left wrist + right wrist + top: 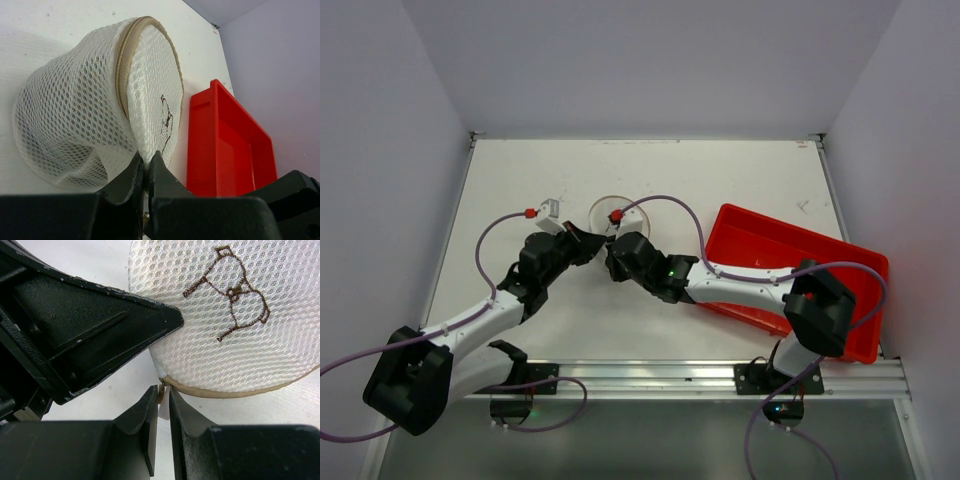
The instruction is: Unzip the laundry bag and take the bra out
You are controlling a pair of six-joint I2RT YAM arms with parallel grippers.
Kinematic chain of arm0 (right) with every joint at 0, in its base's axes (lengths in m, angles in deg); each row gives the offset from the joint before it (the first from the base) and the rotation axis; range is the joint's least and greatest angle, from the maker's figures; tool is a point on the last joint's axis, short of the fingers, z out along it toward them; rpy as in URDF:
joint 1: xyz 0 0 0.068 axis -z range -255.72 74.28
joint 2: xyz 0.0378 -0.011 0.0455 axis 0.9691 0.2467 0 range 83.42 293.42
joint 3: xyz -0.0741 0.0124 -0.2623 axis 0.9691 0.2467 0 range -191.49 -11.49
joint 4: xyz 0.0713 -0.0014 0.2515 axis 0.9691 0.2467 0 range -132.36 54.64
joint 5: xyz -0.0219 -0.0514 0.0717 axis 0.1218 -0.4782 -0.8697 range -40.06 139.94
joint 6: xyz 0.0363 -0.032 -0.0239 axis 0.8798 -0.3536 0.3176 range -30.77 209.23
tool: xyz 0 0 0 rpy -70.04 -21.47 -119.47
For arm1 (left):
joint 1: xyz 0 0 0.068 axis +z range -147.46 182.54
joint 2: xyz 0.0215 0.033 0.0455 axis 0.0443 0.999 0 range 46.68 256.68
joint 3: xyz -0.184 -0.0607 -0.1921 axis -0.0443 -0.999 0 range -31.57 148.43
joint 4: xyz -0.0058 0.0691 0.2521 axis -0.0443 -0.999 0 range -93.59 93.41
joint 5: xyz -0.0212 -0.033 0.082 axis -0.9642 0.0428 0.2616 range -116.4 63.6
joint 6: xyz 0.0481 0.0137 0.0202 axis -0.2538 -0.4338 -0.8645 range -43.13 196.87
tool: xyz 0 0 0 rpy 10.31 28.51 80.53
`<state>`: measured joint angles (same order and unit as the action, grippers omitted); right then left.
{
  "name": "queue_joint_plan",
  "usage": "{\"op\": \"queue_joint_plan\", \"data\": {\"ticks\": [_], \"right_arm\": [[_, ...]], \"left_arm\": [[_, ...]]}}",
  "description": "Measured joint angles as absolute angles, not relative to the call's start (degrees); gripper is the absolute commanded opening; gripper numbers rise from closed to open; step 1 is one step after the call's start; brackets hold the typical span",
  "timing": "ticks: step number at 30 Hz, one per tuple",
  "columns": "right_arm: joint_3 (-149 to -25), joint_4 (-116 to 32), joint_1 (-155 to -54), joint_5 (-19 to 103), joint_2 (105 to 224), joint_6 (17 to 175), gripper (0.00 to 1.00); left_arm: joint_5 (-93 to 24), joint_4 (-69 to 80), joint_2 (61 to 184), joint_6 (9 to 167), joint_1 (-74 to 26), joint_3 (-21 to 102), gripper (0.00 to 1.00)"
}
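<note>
On the table (720,180), at its middle toward the far side: laundry bag (617,213). Just before it, tip to tip: left tool (592,243) from the left, right tool (615,252) from the right. Nipped in the left tool: the bag's near edge. Between the right tool's fingers: tab (162,389) at the bag's rim. Further right, set askew, partly under the right arm (740,285): tray (760,250).
</note>
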<state>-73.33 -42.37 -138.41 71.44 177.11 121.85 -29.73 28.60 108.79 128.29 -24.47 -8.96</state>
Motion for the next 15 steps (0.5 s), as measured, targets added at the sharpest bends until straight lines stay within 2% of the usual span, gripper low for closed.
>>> {"op": "queue_joint_plan", "data": {"ticks": [15], "right_arm": [[-74.9,-42.3,-140.0,72.2,179.0,122.7,0.18]], "left_arm": [[-29.3,28.1,108.6,128.3,-24.5,-9.0,0.00]]}}
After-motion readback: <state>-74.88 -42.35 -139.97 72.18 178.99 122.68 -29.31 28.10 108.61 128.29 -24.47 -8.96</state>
